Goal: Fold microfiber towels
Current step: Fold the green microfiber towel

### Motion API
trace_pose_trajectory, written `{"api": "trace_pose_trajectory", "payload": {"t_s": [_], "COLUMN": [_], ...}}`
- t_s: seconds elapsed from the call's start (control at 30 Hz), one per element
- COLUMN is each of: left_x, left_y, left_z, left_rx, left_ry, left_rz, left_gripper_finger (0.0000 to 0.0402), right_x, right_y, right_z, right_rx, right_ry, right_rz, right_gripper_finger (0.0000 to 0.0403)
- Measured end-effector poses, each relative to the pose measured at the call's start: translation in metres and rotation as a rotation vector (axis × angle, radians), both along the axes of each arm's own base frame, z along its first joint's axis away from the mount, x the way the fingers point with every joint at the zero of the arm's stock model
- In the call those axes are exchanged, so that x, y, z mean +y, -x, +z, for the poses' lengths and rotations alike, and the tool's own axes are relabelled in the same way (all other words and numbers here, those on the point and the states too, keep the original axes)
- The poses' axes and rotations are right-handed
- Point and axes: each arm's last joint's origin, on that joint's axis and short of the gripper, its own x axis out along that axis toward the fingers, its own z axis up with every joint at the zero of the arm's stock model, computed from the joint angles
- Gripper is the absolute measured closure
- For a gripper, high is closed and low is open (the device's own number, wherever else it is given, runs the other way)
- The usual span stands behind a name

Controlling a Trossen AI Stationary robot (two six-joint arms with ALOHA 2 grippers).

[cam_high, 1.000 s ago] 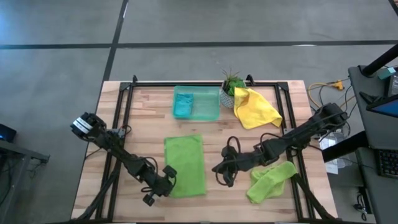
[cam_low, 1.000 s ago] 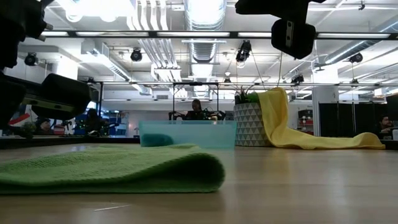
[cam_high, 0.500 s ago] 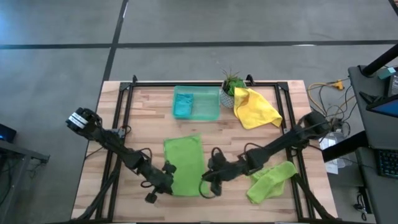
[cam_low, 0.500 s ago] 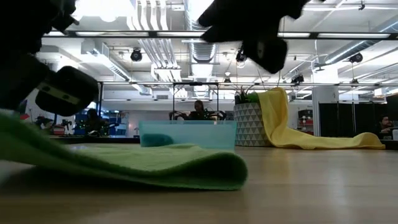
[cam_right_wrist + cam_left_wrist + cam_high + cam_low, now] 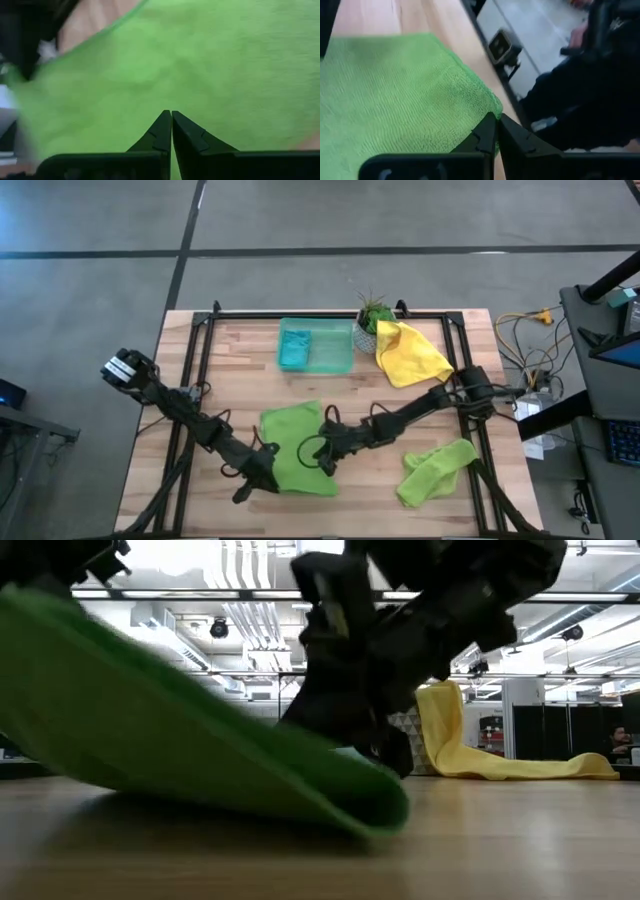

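At the surface's (image 5: pixel 200 380) near edge, the left gripper, fingers now pinching the green towel (image 5: pixel 292 442), has lifted its near edge, so the fold is starting.

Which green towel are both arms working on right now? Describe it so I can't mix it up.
On the wooden table, near the front edge at the middle, lies a flat lime-green microfiber towel. The left gripper pinches it; the other lime-green towel lies crumpled, untouched.

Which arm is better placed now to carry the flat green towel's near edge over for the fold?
The left arm, probably: left gripper pinches the green towel, already lifted at its near edge.
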Motion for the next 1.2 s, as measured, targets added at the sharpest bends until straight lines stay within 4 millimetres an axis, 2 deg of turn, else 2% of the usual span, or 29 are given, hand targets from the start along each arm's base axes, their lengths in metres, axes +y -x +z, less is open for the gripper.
{"api": "trace_pose_trajectory", "payload": {"t_s": [0.23,0.57,0.67,0.83,0.97,1.1,1.2], "left_x": [-0.001,0.005,0.010,0.020,0.029,0.037,0.042], "left_y": [0.001,0.008,0.015,0.028,0.039,0.046,0.052], "left_z": [0.012,0.021,0.019,0.019,0.020,0.019,0.015], "left_rx": [-0.050,-0.100,-0.090,-0.110,-0.136,-0.157,-0.160], "left_ry": [0.062,0.051,0.072,0.071,0.079,0.084,0.071], "left_rz": [0.057,0.205,0.257,0.305,0.347,0.382,0.417], "left_gripper_finger": [0.0402,0.0402,0.0401,0.0401,0.0401,0.0401,0.0401], "right_x": [-0.008,-0.007,-0.007,-0.013,-0.016,-0.015,-0.011], "right_y": [0.004,0.010,0.013,0.020,0.025,0.028,0.031], "right_z": [-0.009,-0.006,0.006,0.046,0.069,0.080,0.085], "right_rx": [0.111,0.196,0.182,0.070,-0.008,-0.052,-0.083], "right_ry": [-0.027,-0.086,-0.070,0.076,0.178,0.196,0.242], "right_rz": [-0.026,0.020,0.031,0.019,0.084,0.200,0.283], "right_gripper_finger": [0.0394,0.0394,0.0394,0.0394,0.0394,0.0377,0.0340]}}
